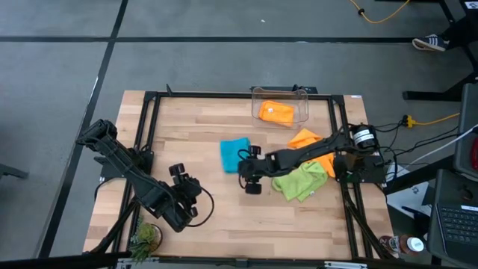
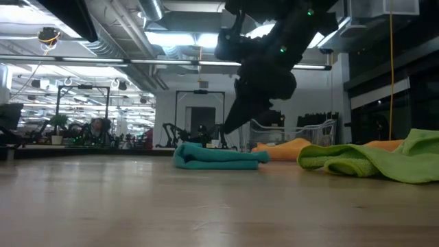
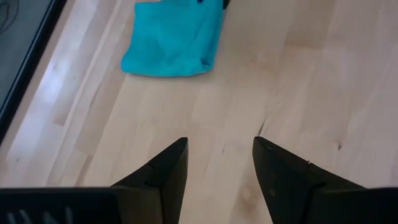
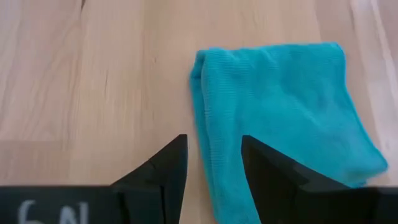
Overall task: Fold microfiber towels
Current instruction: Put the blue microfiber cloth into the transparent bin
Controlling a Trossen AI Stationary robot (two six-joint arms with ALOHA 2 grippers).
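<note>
A teal-blue towel (image 1: 233,155) lies folded flat on the table's middle; it also shows in the low view (image 2: 218,156). My right gripper (image 1: 243,161) is open just above the towel's near-right part. In the right wrist view (image 4: 213,163) its fingers stand either side of the towel's folded edge (image 4: 205,124), clear of it. A lime green towel (image 1: 301,180) lies crumpled to the right, and an orange towel (image 1: 309,140) lies partly under the right arm. A second orange towel (image 1: 275,112) lies in the clear bin (image 1: 302,103). My left gripper (image 3: 217,165) is open and empty over bare wood at the front left (image 1: 179,178).
The clear plastic bin stands at the table's far edge, right of centre. A black frame (image 1: 149,112) runs around the tabletop. A small plant (image 1: 146,237) sits at the near left corner. Bare wood (image 1: 246,224) shows along the near side.
</note>
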